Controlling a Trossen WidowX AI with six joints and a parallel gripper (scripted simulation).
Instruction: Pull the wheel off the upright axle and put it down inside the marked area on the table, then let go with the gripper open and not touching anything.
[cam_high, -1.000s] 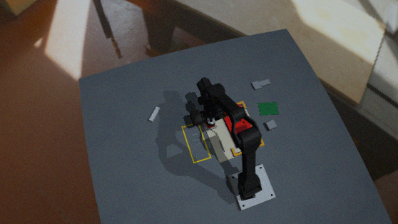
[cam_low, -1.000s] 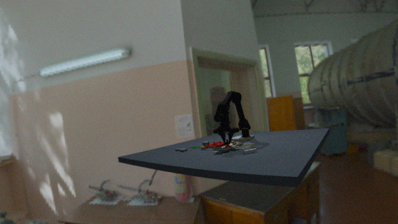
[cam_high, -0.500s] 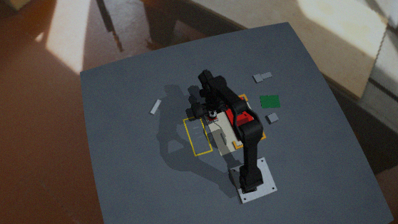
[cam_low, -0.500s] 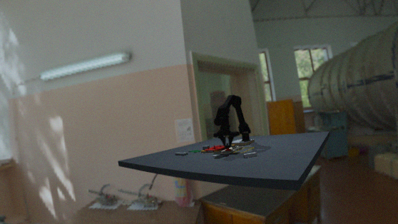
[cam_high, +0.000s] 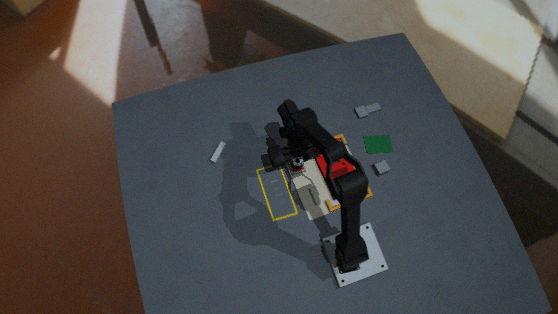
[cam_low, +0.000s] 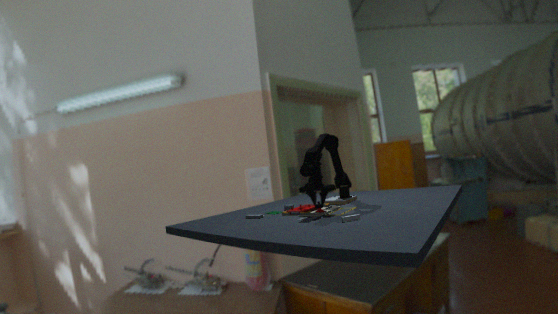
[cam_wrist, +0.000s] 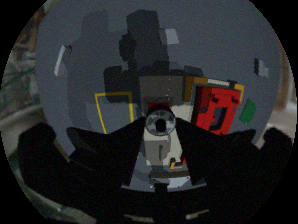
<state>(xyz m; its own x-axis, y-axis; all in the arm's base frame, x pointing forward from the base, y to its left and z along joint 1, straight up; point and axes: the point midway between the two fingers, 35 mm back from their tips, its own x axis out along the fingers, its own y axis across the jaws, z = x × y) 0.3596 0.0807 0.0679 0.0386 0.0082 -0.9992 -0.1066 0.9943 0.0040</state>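
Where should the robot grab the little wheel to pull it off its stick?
By its round rim, from straight above. The wheel lies flat on the upright axle, so only its sides are free. The tool already pinches it there, ready to lift upward.
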